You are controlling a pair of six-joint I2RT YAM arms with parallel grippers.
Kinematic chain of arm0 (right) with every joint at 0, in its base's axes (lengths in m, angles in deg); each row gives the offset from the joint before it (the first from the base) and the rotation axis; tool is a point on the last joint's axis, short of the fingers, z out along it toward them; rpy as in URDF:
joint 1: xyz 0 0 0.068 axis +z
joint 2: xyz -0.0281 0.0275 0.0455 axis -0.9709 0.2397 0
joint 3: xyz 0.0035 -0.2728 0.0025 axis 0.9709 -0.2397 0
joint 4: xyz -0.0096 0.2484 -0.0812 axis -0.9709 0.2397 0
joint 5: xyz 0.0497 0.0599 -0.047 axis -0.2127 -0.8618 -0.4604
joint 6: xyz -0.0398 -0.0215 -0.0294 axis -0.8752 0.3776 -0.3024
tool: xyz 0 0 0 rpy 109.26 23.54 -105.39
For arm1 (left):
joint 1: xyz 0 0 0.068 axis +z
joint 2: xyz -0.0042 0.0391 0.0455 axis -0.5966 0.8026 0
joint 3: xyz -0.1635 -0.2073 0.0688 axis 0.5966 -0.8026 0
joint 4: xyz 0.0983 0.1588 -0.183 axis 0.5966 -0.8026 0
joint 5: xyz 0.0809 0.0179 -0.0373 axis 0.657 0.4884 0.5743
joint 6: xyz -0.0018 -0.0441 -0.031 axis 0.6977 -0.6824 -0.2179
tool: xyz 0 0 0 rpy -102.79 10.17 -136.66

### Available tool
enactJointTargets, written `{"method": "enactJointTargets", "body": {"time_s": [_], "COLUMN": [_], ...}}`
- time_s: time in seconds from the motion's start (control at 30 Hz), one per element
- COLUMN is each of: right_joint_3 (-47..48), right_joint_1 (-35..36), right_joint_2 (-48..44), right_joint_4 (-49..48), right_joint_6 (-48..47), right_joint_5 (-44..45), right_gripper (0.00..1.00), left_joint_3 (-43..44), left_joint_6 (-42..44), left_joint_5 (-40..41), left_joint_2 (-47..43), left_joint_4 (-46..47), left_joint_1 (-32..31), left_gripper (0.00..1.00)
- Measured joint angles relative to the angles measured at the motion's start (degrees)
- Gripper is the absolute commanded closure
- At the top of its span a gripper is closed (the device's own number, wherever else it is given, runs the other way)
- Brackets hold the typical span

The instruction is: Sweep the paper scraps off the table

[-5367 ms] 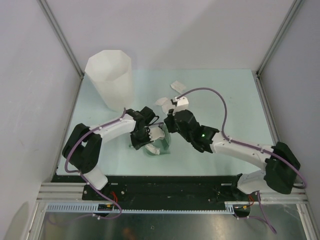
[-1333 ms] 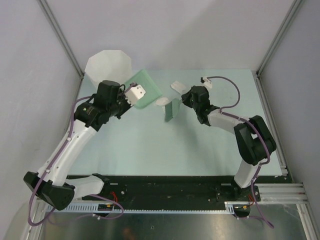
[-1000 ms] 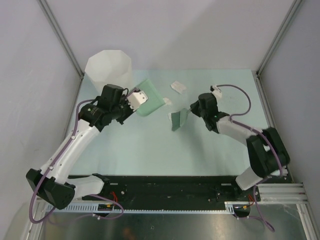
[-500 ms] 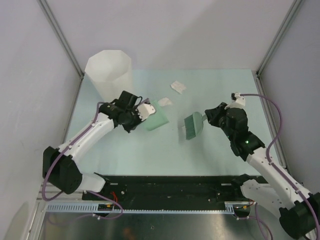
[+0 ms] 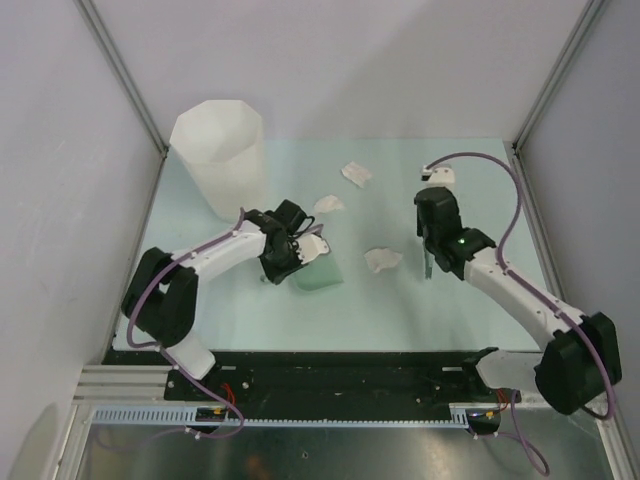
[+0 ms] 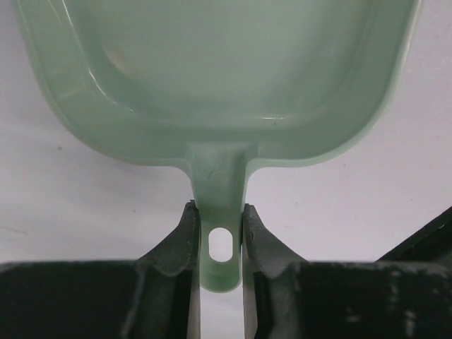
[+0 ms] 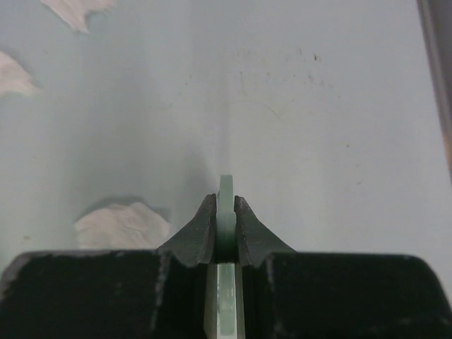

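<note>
Three white paper scraps lie on the mint table [image 5: 480,190]: one at the centre [image 5: 382,260], two farther back [image 5: 329,204] [image 5: 356,174]. My left gripper [image 5: 298,257] is shut on the handle [image 6: 220,233] of a green dustpan [image 5: 320,275], whose tray [image 6: 212,70] looks empty in the left wrist view. My right gripper [image 5: 428,258] is shut on a thin green brush [image 7: 225,201], seen edge-on just right of the centre scrap [image 7: 121,224]. The two far scraps [image 7: 70,8] [image 7: 10,74] show at the right wrist view's upper left.
A tall white faceted bin [image 5: 220,155] stands at the table's back left corner. Grey walls and metal rails [image 5: 535,215] bound the table on three sides. The black front rail [image 5: 330,375] runs along the near edge.
The left arm drew the dustpan nearer and down to the table. The right arm swung the brush right and turned it edge-on. A scrap now shows at the centre.
</note>
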Motion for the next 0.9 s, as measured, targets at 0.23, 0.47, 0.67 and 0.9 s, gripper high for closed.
{"method": "enactJointTargets", "body": {"time_s": [0.23, 0.47, 0.67, 0.9], "right_joint_3": [0.0, 2.0, 3.0, 4.5], "right_joint_1": [8.6, 16.8, 16.7, 14.6], "right_joint_2": [8.3, 13.6, 7.0, -6.5], "right_joint_4": [-3.0, -5.7, -10.3, -10.6], "right_joint_6": [-6.4, -6.3, 0.1, 4.2], "right_joint_5": [7.3, 3.2, -20.3, -17.1], "right_gripper": [1.00, 1.00, 1.00, 1.00], "left_joint_3": [0.0, 1.5, 2.2, 2.5], "left_joint_6": [0.5, 1.0, 1.5, 1.5], "left_joint_5": [0.0, 0.0, -0.2, -1.4], "left_joint_2": [5.2, 6.8, 7.3, 7.5], "left_joint_4": [0.3, -0.5, -0.7, -0.4], "left_joint_1": [-1.0, -1.0, -1.0, -1.0], "left_gripper": [1.00, 1.00, 1.00, 1.00]}}
